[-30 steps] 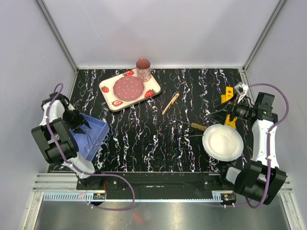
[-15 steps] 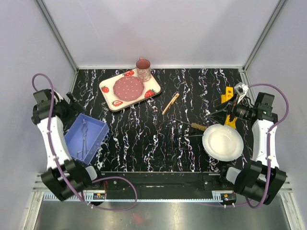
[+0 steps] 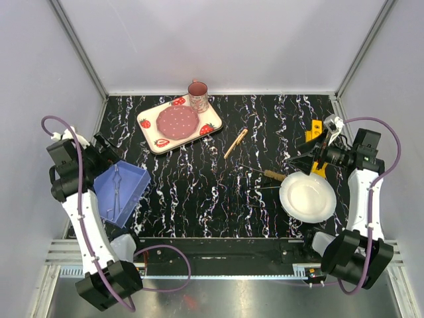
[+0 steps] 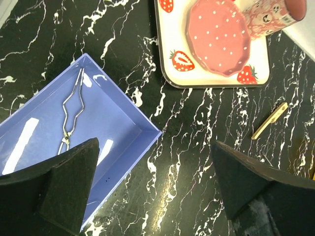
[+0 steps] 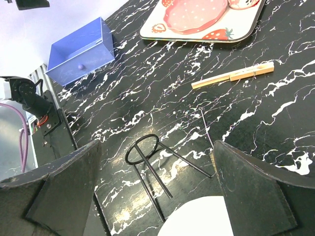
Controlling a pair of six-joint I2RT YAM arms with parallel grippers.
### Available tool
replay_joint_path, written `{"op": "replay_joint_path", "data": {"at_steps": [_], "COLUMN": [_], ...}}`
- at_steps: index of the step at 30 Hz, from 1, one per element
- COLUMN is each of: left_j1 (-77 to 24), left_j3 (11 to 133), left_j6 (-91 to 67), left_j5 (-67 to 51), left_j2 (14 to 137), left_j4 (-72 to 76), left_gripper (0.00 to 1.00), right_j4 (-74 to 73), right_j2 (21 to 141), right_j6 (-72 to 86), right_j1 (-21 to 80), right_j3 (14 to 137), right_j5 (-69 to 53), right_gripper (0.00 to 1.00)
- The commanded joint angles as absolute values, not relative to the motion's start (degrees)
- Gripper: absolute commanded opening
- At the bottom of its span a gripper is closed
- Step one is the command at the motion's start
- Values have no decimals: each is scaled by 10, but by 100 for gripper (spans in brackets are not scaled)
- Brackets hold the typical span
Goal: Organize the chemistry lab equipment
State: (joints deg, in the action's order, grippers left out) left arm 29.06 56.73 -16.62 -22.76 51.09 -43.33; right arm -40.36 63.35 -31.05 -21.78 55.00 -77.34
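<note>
Left gripper (image 4: 155, 194) now backed off the blue tray (image 4: 130, 105), wire tong (image 4: 69, 115) lying inside.
Left jaws spread wide and empty; a second ago that gripper sat low over the tray. Right gripper (image 5: 157, 196) has not moved, jaws fully apart, holding nothing, above a black wire ring tool (image 5: 147, 157) near the white plate (image 3: 308, 197). Wooden-handled tool (image 3: 273, 175) just beside the plate, wooden clip (image 3: 236, 142) mid-table. Strawberry tray (image 3: 149, 122) and pink mug (image 3: 198, 96) at the far edge. Black white-veined marble top, pale grey walls.
</note>
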Motion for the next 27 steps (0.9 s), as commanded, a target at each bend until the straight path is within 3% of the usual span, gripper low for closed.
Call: {"op": "replay_joint_path", "data": {"at_steps": [1, 6, 10, 15, 21, 27], "left_j1": [292, 292, 293, 253, 121, -54], "left_j3": [557, 542, 533, 518, 518, 482], "left_j6": [-185, -214, -201, -183, -130, -190], "left_j5": [-249, -235, -292, -351, -338, -259], "left_j2": [476, 487, 504, 490, 488, 504], "left_j4": [-387, -388, -381, -346, -359, -334], "left_gripper": [99, 99, 99, 99, 99, 99], "right_j4": [-407, -414, -396, -400, -433, -434], "right_j2": [609, 590, 578, 562, 566, 587], "right_j6": [-303, -291, -222, -172, -208, -194], "right_j1": [-220, -221, -221, -221, -220, -214], "right_j3": [577, 616, 635, 630, 626, 614], "right_j5": [-731, -637, -588, -603, -715, -722], "right_gripper": [100, 100, 100, 100, 100, 100]}}
